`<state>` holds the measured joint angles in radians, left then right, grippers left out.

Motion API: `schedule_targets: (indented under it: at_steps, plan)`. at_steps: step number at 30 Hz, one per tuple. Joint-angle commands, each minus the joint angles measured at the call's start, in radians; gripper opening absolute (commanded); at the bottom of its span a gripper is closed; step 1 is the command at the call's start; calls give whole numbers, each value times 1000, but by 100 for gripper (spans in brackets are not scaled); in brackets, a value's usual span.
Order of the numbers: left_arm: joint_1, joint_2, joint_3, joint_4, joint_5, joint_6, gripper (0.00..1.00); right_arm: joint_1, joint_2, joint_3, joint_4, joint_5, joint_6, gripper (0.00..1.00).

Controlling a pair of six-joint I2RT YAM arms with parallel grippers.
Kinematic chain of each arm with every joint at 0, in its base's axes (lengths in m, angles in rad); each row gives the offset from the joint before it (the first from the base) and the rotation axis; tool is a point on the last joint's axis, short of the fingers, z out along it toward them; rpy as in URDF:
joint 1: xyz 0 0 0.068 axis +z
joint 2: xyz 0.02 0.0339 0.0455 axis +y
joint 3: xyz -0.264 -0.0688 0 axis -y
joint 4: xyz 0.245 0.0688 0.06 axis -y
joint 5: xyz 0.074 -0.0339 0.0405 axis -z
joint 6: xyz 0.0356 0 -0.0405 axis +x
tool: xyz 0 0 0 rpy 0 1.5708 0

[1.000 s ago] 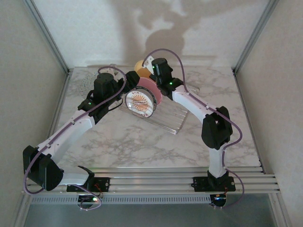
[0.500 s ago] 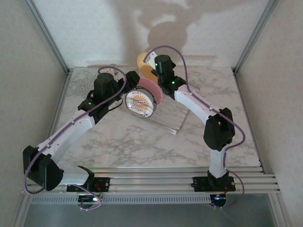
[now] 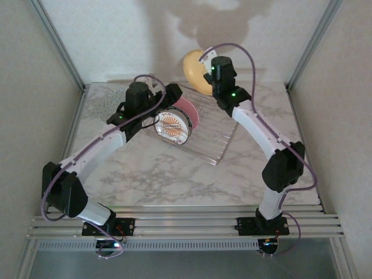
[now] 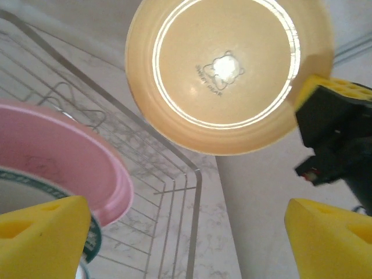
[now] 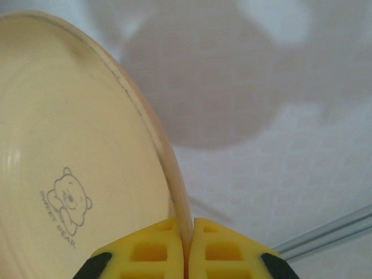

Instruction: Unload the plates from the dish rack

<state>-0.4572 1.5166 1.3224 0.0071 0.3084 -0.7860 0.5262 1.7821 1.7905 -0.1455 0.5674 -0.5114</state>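
Orange plate [image 5: 75,145] rim in R pincer [image 5: 187,247]

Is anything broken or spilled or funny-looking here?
Nothing is broken or spilled. The only funny-looking thing is the orange plate: it hangs in the air, clear of the dish rack, pinched by its rim in the right gripper. The pink plate and the white plate stand on edge in the rack.

Left arm [image 3: 99,145]: elbow low at the near left, forearm reaching forward and inward. Left gripper [image 4: 186,232]: jaws wide apart, nothing between its yellow pads [image 4: 40,232].

Right arm [image 3: 261,131]: elbow out to the right, forearm angled up toward far centre, wrist high. Right gripper [image 5: 186,250]: jaws pressed together, clamping the rim of the orange plate [image 5: 70,145].
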Motion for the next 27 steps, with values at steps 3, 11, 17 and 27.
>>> schedule_targets:
  at_steps: [3, 11, 17, 27]
  plan:
    - [-9, 117, 155, -9, 110, -3, 86, -81, -125, 61, -183, -165, 335, 0]
    - [-15, 264, 328, -26, 175, -9, 86, -144, -170, 92, -325, -381, 522, 0]
    - [-18, 329, 410, -73, 182, 3, 80, -157, -176, 99, -350, -467, 599, 0]
    - [-18, 336, 438, -181, 97, 41, 59, -174, -154, 134, -373, -532, 651, 0]
